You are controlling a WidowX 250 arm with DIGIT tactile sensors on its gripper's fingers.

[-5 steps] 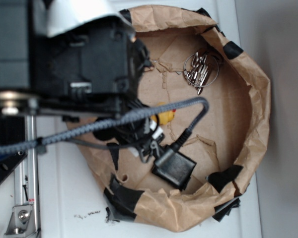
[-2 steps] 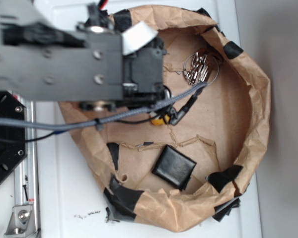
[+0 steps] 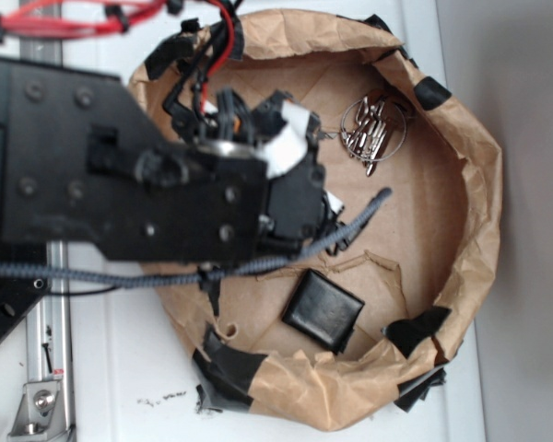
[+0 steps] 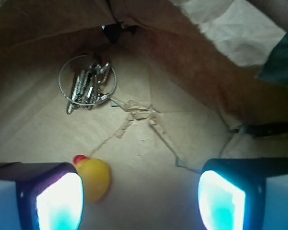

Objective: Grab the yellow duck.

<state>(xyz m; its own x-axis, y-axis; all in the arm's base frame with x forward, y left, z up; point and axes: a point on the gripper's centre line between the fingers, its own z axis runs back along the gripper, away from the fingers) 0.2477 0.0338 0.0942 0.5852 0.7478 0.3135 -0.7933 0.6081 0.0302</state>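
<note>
duck [image 4: 93, 178]: inside the gripper's [image 4: 140, 194] gap, tight against the left finger [image 4: 48, 199], well apart from the right finger [image 4: 230, 194]; on the paper floor.
key ring [image 4: 86, 85]: ahead of the gripper, left of centre, beyond the duck.
paper wall [image 4: 201, 67]: ahead and to the right, enclosing the floor.
square pad [image 3: 323, 310]: on the same floor, beside the arm, apart from the gripper.

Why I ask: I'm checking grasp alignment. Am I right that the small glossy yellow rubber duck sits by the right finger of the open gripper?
Not quite. The wrist view shows the small glossy yellow rubber duck beside the left finger of the open gripper, not the right finger.
</note>
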